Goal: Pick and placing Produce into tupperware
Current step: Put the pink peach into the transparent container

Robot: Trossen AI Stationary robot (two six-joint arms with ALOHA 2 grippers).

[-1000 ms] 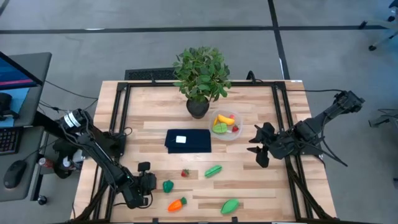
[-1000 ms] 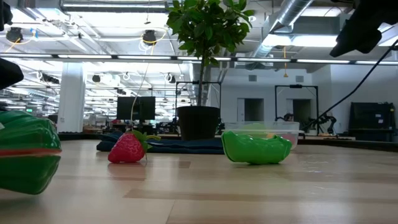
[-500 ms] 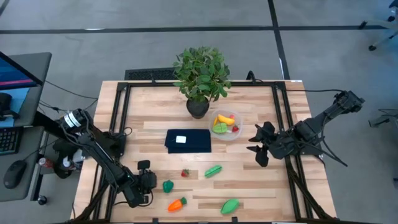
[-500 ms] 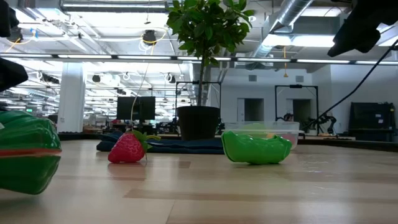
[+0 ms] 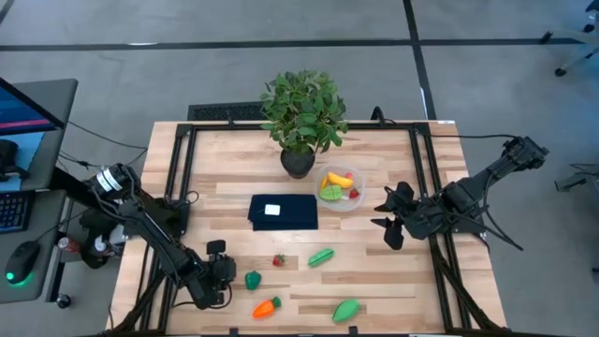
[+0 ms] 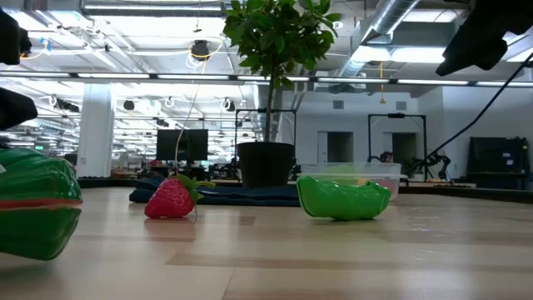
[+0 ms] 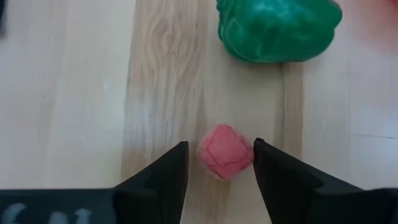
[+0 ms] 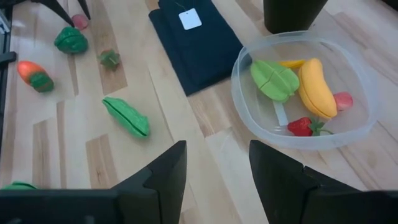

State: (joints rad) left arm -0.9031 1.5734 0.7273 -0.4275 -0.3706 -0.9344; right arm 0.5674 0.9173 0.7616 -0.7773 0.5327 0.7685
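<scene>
My left gripper (image 7: 219, 144) is open at the table's near left (image 5: 221, 271). Its fingers stand on either side of a small red berry (image 7: 225, 152) lying on the wood. A green pepper (image 7: 277, 28) lies just past the berry (image 5: 253, 279). A carrot (image 5: 267, 306), a strawberry (image 5: 278, 260), a green pod (image 5: 321, 256) and another green piece (image 5: 346, 310) also rest on the table. The clear round tupperware (image 5: 339, 189) holds a banana (image 8: 317, 87), a green piece (image 8: 275, 79) and red berries. My right gripper (image 8: 217, 180) hovers open to its right (image 5: 388, 225). My left gripper has the red berry (image 7: 217, 163) between its fingertips, coming from above. One finger (image 7: 264, 158) stands right at the berry's edge and the other leaves a thin gap. I cannot tell whether either touches it. The berry lies on the table.
A folded dark blue cloth with a white label (image 5: 283, 212) lies mid-table, left of the tupperware. A leafy potted plant (image 5: 301, 117) stands at the far edge behind it. Black rails (image 5: 178, 178) run along both sides of the table. Bare wood (image 5: 374, 281) lies at the near right.
My left gripper has edged slightly toward the table's far edge. The produce, the tupperware and my right gripper stand as before.
</scene>
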